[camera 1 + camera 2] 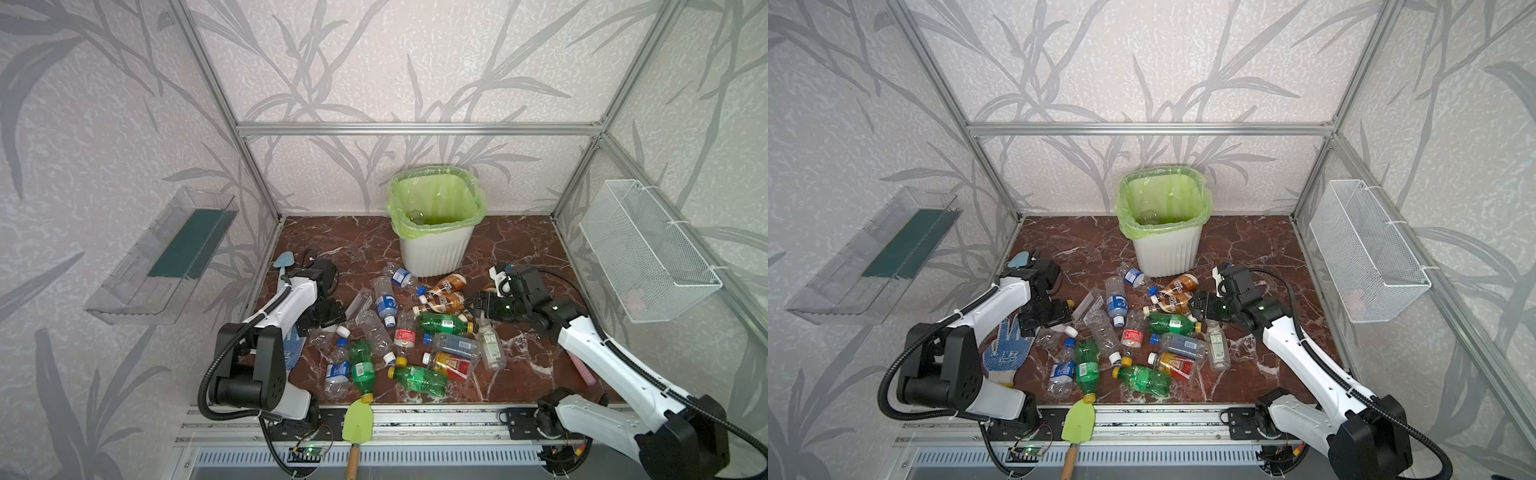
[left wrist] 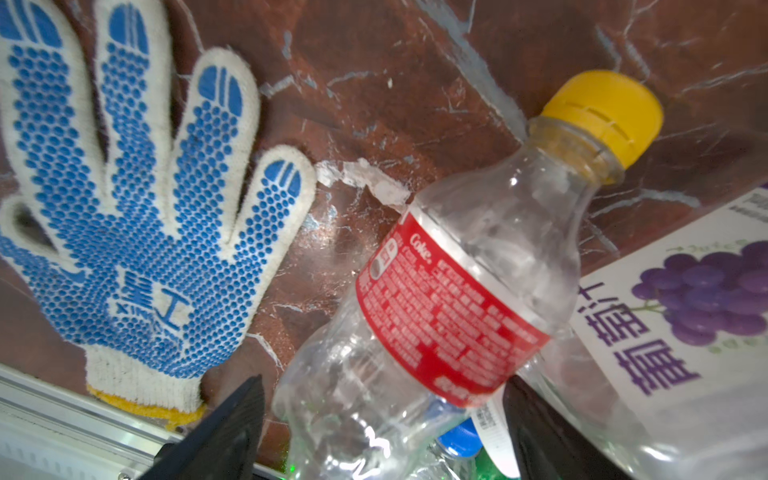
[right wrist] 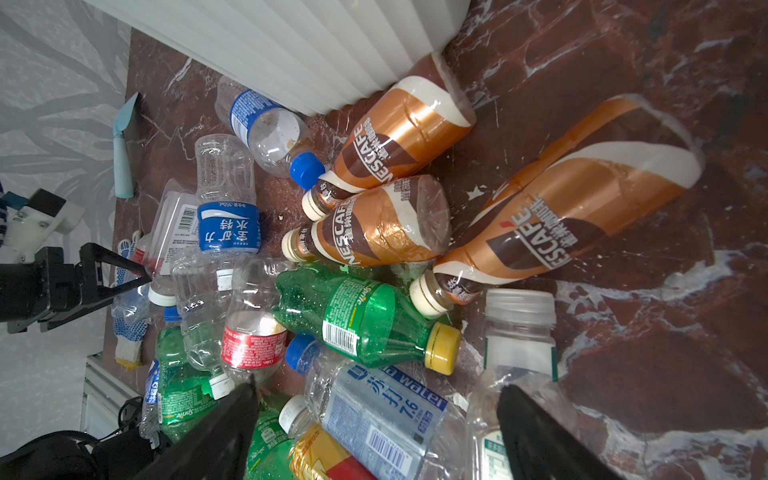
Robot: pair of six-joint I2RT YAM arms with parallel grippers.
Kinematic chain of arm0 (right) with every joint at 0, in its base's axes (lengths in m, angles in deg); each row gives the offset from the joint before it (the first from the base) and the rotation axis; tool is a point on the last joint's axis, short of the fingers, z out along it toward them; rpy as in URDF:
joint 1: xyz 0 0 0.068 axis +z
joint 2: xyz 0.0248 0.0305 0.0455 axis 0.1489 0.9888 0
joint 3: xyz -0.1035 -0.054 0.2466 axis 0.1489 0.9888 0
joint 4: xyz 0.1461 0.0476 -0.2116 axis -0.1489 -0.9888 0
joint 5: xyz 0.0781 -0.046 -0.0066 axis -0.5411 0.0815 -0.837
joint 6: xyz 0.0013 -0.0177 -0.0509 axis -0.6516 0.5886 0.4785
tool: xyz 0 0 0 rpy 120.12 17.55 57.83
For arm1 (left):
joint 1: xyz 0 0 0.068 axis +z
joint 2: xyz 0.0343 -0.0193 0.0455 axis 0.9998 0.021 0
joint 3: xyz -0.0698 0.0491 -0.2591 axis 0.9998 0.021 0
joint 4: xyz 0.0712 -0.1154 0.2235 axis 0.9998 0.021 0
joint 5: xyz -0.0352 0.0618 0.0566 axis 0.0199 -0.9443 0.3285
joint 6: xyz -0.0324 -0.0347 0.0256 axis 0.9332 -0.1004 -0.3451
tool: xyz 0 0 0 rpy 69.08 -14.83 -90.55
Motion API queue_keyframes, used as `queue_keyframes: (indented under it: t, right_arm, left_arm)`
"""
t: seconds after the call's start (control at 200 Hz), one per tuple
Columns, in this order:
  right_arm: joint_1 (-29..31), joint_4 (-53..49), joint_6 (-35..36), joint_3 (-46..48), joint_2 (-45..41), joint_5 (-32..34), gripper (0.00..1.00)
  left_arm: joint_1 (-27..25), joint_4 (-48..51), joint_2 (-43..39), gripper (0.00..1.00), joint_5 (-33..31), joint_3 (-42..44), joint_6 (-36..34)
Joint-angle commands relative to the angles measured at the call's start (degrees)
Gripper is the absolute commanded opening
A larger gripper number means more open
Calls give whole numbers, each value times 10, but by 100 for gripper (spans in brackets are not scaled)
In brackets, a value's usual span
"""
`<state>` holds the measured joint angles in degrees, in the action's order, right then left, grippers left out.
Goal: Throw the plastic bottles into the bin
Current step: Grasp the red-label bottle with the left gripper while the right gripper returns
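Lying scattered on the counter (image 1: 519, 249) before the bin (image 1: 436, 249), the plastic bottles (image 1: 444, 324) are approached by both spread, empty hands: left hand (image 2: 382, 419), right hand (image 3: 374, 419). One bottle should be straddled squarely at mid-body before closing.

Enclosure: your workspace is boxed in by papered walls and an aluminium frame.

You see pale walls (image 1: 415, 62) printed with grey leaf-and-branch shapes on three sides, held by silver aluminium struts (image 1: 415, 129). Your counter (image 1: 519, 249) is reddish-brown marble-look with white veins. A clear plastic tray (image 1: 166, 257) hangs on the left wall, a white wire mesh basket (image 1: 648, 253) on the right. Light is even and diffuse, with soft shadows.
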<state>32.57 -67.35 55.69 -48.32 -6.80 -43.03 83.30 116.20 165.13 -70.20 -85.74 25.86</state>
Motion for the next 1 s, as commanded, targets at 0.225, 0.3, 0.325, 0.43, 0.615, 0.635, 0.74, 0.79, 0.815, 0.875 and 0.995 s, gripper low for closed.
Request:
queue_keyframes:
  t: [0.225, 0.3, 0.325, 0.43, 0.615, 0.635, 0.74, 0.79, 0.815, 0.875, 0.995]
  right_arm:
    - [2, 6, -4, 10, -4, -4, 91]
    - [2, 6, -4, 11, -5, -3, 91]
    - [2, 6, -4, 11, -5, -2, 91]
    - [2, 6, -4, 11, -4, -1, 91]
    - [2, 6, -4, 10, -3, 2, 91]
    - [2, 6, -4, 10, -3, 2, 91]
    - [2, 6, -5, 8, -1, 3, 90]
    - [2, 6, -6, 8, -1, 4, 90]
    - [2, 7, -6, 7, -1, 4, 90]
    - [2, 9, -7, 6, -1, 5, 90]
    - [2, 16, -11, 3, 1, 3, 90]
  left_arm:
    - [6, 8, 38, 82, 2, -16, -2]
    - [6, 8, 48, 81, 3, -17, -3]
    - [7, 7, 51, 80, 3, -17, -4]
    - [8, 7, 57, 76, 6, -20, -5]
    - [10, 6, 45, 68, 16, -23, -4]
    - [10, 6, 41, 67, 16, -23, -4]
    - [10, 6, 19, 63, 17, -27, -4]
    - [9, 8, 6, 60, 16, -30, -2]
    - [9, 9, -1, 59, 15, -32, -1]
    - [9, 12, -17, 57, 12, -37, 0]
    - [7, 8, -54, 49, 17, -46, 2]
